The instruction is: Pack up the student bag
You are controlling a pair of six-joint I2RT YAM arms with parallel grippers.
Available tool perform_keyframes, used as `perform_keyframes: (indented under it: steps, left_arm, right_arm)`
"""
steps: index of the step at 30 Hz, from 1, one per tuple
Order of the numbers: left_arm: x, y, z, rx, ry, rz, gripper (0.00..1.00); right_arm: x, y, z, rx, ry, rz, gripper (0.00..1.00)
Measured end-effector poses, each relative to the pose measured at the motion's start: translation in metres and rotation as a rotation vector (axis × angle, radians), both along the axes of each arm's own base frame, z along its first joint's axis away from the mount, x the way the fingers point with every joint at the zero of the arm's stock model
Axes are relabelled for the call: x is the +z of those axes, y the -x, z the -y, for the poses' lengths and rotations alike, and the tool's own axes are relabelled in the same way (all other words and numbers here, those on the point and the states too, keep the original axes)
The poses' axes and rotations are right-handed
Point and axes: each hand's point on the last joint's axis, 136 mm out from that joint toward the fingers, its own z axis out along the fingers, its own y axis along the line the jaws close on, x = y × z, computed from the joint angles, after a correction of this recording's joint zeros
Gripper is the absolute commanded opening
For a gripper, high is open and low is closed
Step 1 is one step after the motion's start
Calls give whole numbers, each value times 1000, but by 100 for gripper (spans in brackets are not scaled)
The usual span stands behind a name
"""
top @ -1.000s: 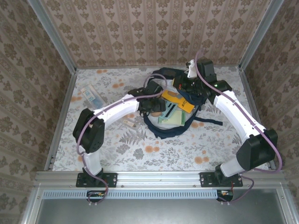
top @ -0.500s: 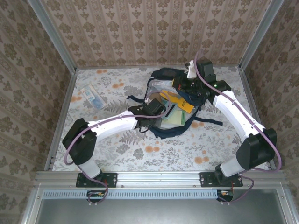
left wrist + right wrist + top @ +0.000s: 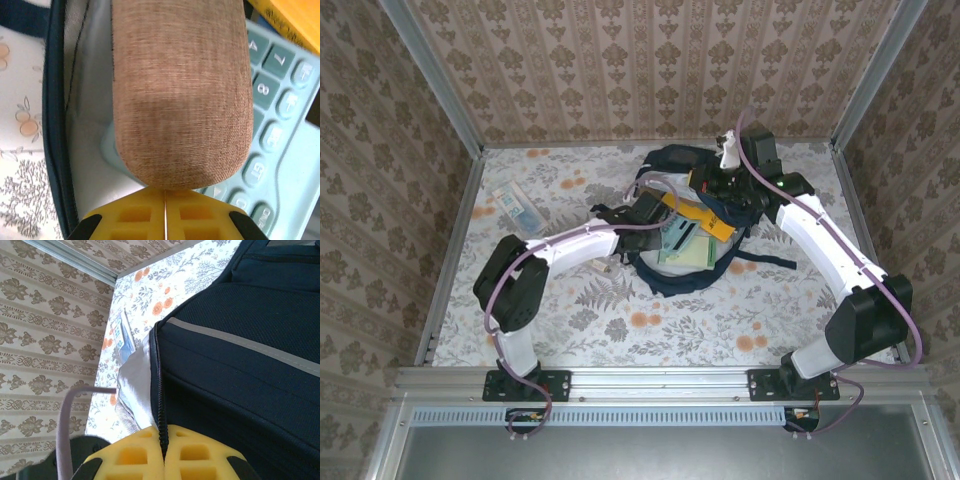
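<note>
Two hazards with the student bag (image 3: pixel 680 287) open at upper centre of the counter (image 3: pixel 620 320): zip edge (image 3: pixel 159 385) slipping from the pinch of the right gripper (image 3: pixel 162 440) under a tug, and brown case (image 3: pixel 180 90) skewing against the clenched, apparently empty left gripper (image 3: pixel 164 192).

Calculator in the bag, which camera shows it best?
Left wrist: the calculator is close, its key labels readable, though a brown case overlaps it. Top external gives a small pale-green slab; right wrist faces the bag from outside.
</note>
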Motion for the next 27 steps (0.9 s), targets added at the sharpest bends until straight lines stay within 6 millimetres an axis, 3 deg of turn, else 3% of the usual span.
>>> perform_keyframes:
  steps: [5,9,15,20,27]
  left_arm:
    - [2,-32,-2,47,31,18,8]
    - [-7,-54,-8,86,39,17,8]
    - [-16,-76,-2,126,111,20,10]
    - [-14,-93,8,157,187,43,28]
    - [-4,-86,3,155,198,51,53]
  right_arm:
    - [-2,0,0,0,1,-3,0]
    - [-3,1,-1,3,-1,-4,0]
    - [-6,1,-1,5,-1,-9,0]
    - [-6,1,0,3,-1,-10,0]
    - [-7,0,1,2,0,-12,0]
